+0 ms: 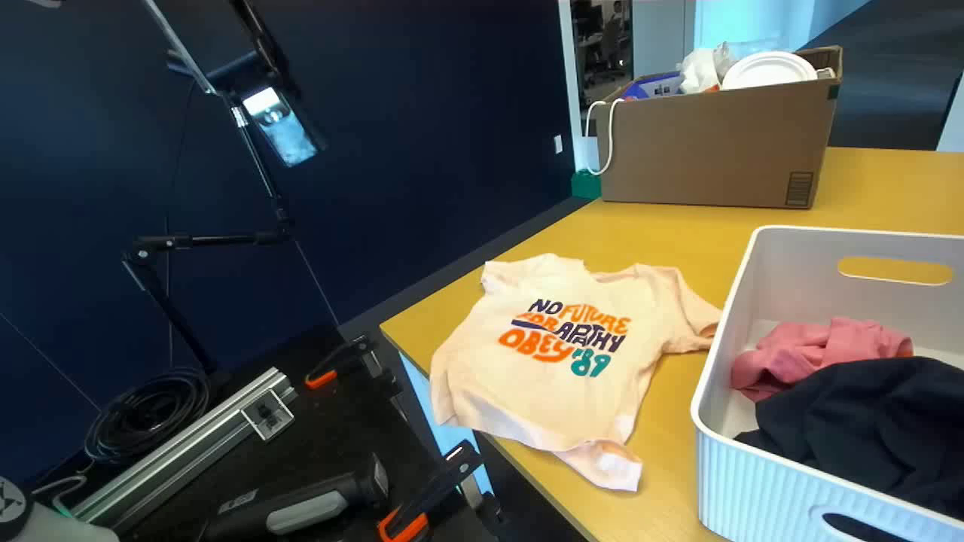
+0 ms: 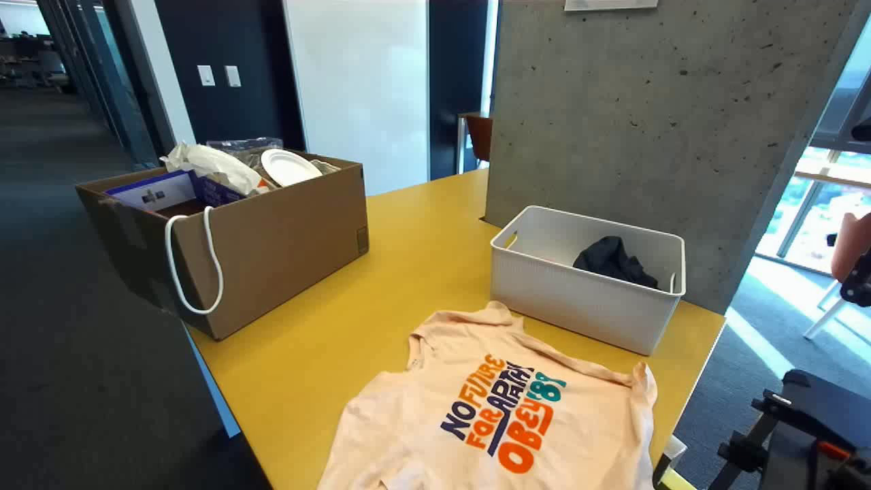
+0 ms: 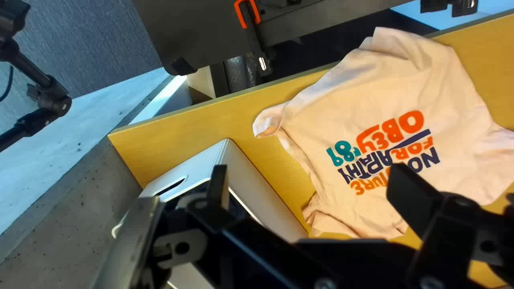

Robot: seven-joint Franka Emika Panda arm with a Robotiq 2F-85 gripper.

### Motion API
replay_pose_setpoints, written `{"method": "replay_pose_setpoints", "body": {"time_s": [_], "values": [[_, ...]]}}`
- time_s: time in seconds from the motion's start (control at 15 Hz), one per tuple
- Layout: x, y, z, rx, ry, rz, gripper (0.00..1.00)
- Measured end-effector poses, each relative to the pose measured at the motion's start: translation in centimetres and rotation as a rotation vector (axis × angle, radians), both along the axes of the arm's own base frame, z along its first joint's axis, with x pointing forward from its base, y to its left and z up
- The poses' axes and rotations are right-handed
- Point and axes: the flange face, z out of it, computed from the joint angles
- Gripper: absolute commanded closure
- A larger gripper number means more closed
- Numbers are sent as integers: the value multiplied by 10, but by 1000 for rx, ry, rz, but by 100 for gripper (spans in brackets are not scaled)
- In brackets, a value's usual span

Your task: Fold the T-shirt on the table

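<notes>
The pale cream-peach T-shirt (image 1: 520,384) lies spread out, print up, on the yellow-tan table (image 1: 678,391). Its hem corner near the table's edge is folded or crumpled, and one sleeve reaches close to the white basket. The T-shirt also shows in an exterior view (image 2: 422,408), cut off at the bottom, and in the wrist view (image 3: 381,92). My gripper (image 3: 309,170) is wide open and empty in the wrist view. It is above the table, with one finger over the basket and one over the T-shirt's print. The gripper is at the upper left of one exterior view and out of view in the other.
A white plastic basket (image 1: 723,339) stands beside the T-shirt, holding a red-pink garment (image 1: 836,342) and a black garment (image 1: 866,421). A brown cardboard box (image 2: 292,245) stands farther along the table. A concrete pillar (image 2: 646,136) rises behind the basket. Black clamps (image 1: 437,489) sit near the table's edge.
</notes>
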Motion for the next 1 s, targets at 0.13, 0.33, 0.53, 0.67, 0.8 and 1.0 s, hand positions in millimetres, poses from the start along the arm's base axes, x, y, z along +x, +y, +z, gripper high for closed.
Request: {"method": "replay_pose_setpoints", "body": {"time_s": [0.13, 0.33, 0.53, 0.67, 0.8, 1.0], "values": [[0, 0, 0, 0, 0, 0, 0], [0, 0, 0, 0, 0, 0, 0], [0, 0, 0, 0, 0, 0, 0], [6, 4, 5, 22, -6, 0, 0], [30, 18, 17, 69, -17, 12, 0], [79, 35, 25, 126, 17, 25, 0]]}}
